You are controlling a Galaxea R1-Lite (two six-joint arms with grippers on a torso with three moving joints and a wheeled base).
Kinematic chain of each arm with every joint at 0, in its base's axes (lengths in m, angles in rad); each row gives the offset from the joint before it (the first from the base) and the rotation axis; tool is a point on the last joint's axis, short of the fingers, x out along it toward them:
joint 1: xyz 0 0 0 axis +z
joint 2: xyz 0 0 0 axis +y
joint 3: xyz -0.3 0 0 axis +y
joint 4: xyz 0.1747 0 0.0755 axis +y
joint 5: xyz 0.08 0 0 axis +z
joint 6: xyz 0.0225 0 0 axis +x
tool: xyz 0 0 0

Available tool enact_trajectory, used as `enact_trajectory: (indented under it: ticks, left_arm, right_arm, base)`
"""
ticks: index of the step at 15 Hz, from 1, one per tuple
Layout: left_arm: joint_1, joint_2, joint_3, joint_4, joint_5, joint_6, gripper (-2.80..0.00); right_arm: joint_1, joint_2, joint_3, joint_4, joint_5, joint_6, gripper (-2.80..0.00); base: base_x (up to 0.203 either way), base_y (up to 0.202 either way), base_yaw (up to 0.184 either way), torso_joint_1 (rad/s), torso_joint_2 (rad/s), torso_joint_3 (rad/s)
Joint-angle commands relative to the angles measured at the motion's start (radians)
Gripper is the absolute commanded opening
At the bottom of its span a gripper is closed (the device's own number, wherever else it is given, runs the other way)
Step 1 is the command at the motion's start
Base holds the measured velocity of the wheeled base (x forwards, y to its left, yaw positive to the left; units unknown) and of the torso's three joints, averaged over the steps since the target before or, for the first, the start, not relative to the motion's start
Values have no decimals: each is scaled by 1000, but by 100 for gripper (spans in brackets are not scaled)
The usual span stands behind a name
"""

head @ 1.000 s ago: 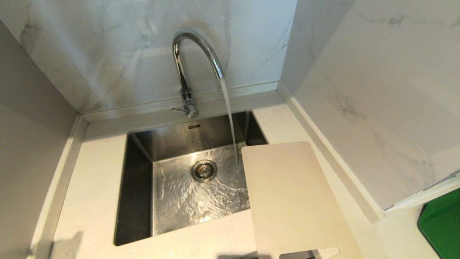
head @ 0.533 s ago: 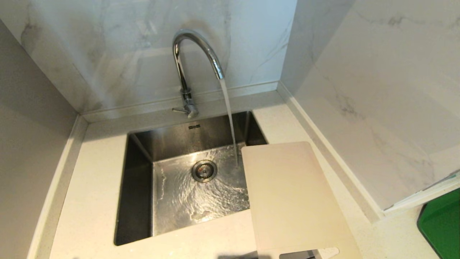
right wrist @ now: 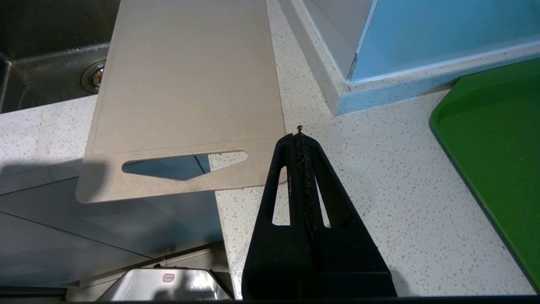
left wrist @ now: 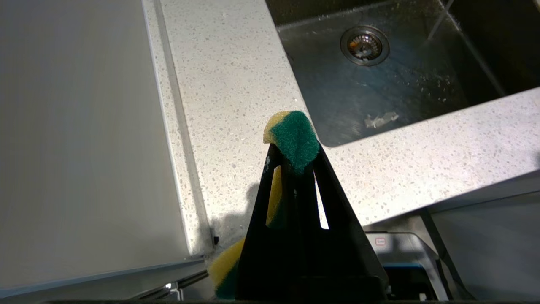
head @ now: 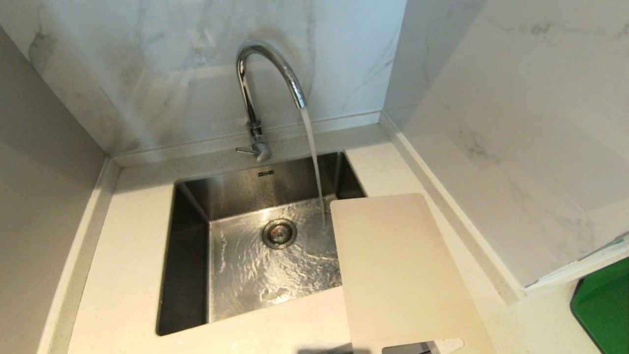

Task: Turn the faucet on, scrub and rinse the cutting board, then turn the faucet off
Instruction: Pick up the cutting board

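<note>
Water is pouring from the faucet (head: 268,73) into the sink (head: 191,275), so the turn-on step looks done and the scrub step is coming up. The left gripper (left wrist: 295,158) is sitting off the counter's front-left corner, outside the head view, w/ its jaws pinched tight on a yellow-and-green sponge (left wrist: 293,137), green pad poking out at the tips. The cutting board (head: 398,270) is lying flat on the countertop (head: 128,236) just right of the basin, its far left corner overhanging the sink beside the stream, handle end jutting past the counter's front edge. The right gripper (right wrist: 300,141) is parked near that handle end, jaws pressed together on nothing. Whether the stream is wetting the board's corner is hard to judge, prob. just missing it. Next, imo: left arm needs to carry the sponge across the basin and press the green face down onto the board, w/o shoving the board off the edge. A green tray (head: 602,314) is sitting far right, not involved.
</note>
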Motion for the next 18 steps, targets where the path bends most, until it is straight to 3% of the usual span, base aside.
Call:
enact_trajectory:
  ticks: [1, 5, 8, 9, 13, 16, 18]
  left_arm:
    - [-4, -2, 58, -61, 6, 1, -280]
    - [-11, -5, 136, -147, 9, 9, -280]
    - [-62, -94, 130, -96, 22, 19, -280]
    - [-72, -116, 134, -64, 34, 62, -280]
    - [-69, -271, 160, -47, 37, 109, -280]
    - [-69, -273, 160, -45, 46, 74, -280]
    - [-69, -273, 160, -46, 73, 3, -280]
  right_arm:
    - [1, 0, 0, 0, 0, 0, -280]
    - [1, 0, 0, 1, 0, 0, -280]
    - [1, 0, 0, 0, 0, 0, -280]
    - [1, 0, 0, 0, 0, 0, -280]
    - [1, 0, 1, 0, 0, 0, -280]
    - [1, 0, 0, 0, 0, 0, -280]
    - [1, 0, 0, 0, 0, 0, -280]
  base:
    - [0, 0, 0, 0, 0, 0]
    - [0, 0, 0, 0, 0, 0]
    - [0, 0, 0, 0, 0, 0]
    - [0, 0, 0, 0, 0, 0]
    - [0, 0, 0, 0, 0, 0]
    - [0, 0, 0, 0, 0, 0]
    - [0, 0, 0, 0, 0, 0]
